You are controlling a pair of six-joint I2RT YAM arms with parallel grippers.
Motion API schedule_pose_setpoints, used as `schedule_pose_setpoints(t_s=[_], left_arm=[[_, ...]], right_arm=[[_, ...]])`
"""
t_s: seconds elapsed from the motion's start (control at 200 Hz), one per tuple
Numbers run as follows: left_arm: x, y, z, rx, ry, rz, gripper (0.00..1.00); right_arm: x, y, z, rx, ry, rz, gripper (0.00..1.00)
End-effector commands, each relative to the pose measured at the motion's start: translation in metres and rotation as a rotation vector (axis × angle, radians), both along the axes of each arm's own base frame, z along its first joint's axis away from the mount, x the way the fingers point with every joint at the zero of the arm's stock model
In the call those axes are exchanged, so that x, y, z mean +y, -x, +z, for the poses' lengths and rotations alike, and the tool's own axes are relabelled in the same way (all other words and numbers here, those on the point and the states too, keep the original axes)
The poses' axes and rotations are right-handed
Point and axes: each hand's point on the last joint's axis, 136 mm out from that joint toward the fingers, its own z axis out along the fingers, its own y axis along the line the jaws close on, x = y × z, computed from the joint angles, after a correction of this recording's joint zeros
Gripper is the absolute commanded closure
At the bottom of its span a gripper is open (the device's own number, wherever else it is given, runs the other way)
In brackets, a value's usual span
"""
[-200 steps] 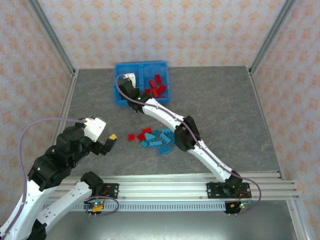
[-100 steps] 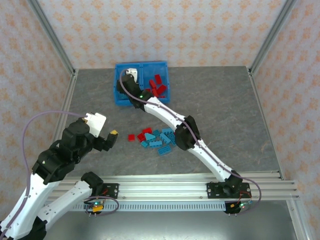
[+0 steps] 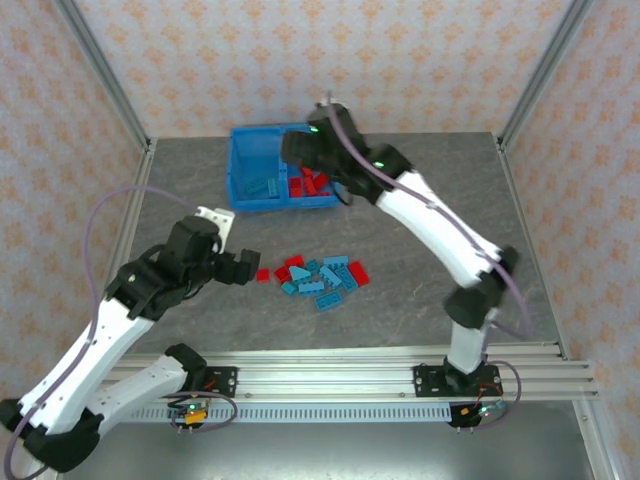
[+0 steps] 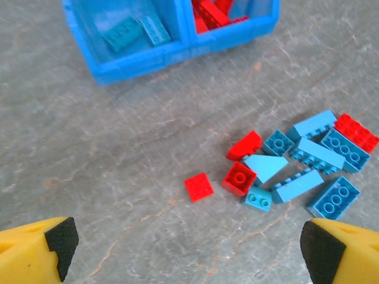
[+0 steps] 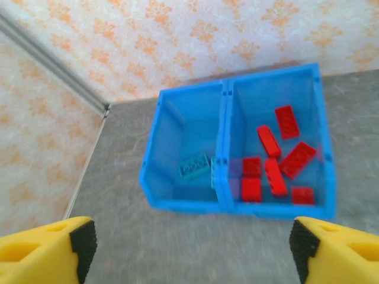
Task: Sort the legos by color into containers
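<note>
I see the right gripper (image 5: 192,251) now lifted back off the bin (image 5: 183,204). Its jaws were pinched a second ago and now stand wide, holding nothing. Light blue legos (image 5: 194,165) lie in the compartment ahead-left of the jaws, red legos (image 5: 275,176) ahead-right. I read this as a drop completed. The left gripper (image 4: 186,242) is fully spread and empty, and has swung in. The loose pile (image 4: 317,154) sits just ahead, right of centre.

Grey table (image 3: 185,175); patterned walls (image 3: 200,60)
</note>
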Motion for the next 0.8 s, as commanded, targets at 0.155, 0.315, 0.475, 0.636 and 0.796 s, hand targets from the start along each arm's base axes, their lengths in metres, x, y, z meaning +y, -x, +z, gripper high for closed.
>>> schedule_pose_setpoints(t_s=[0.155,0.315,0.475,0.636,0.796], left_arm=[[-0.073,-0.006,-0.011,0.140,0.147,-0.285,0.01],[-0.096,-0.024,-0.028,0.121,0.163,-0.327,0.19],[-0.126,-0.038,-0.053,0.222,0.085,-0.427,0.17],[-0.154,-0.050,-0.082,0.418,-0.040,-0.516,0.17],[-0.177,-0.064,-0.108,0.461,-0.093,-0.562,0.19]], right_arm=[[-0.071,0.108,-0.069,0.332,0.068,0.127,0.01],[-0.096,0.151,-0.069,0.455,-0.041,0.171,0.00],[-0.112,0.164,-0.068,0.475,-0.013,0.175,0.01],[-0.119,0.149,-0.060,0.425,0.035,0.128,0.01],[-0.124,0.141,-0.045,0.367,0.030,0.089,0.01]])
